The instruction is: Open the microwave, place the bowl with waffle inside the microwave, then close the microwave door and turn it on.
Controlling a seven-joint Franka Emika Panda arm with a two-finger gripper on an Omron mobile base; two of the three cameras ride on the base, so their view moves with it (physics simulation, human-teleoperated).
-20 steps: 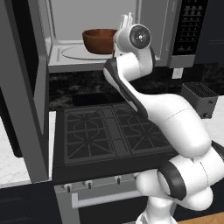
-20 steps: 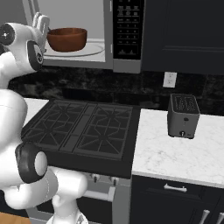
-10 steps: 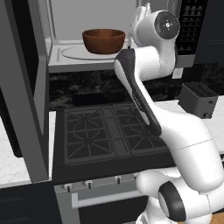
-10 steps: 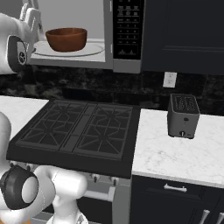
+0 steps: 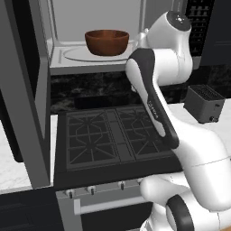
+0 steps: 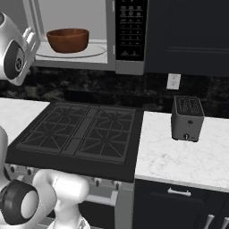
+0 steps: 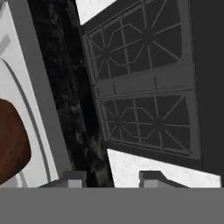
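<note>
The microwave (image 5: 90, 18) (image 6: 129, 27) stands open above the stove. Its microwave door (image 5: 27, 90) is swung out to the left. The reddish-brown bowl (image 5: 107, 42) (image 6: 68, 40) rests upright on the glass turntable inside, and in the hand view the bowl (image 7: 11, 144) shows at the left edge. The bowl's wall hides the waffle. My gripper (image 7: 111, 178) is outside the cavity, to the right of the bowl and apart from it, looking down over the stove. Its fingertips (image 7: 74, 177) stand apart with nothing between them.
A black stove (image 5: 113, 135) (image 6: 80, 129) lies below the microwave. A small dark grey toaster (image 5: 205, 103) (image 6: 187, 118) stands on the white counter (image 6: 179, 161) to the right. Dark cabinets (image 6: 188, 36) hang beside the microwave.
My hand has drawn back to the right and upward, away from the bowl. The bowl has stayed on the turntable.
</note>
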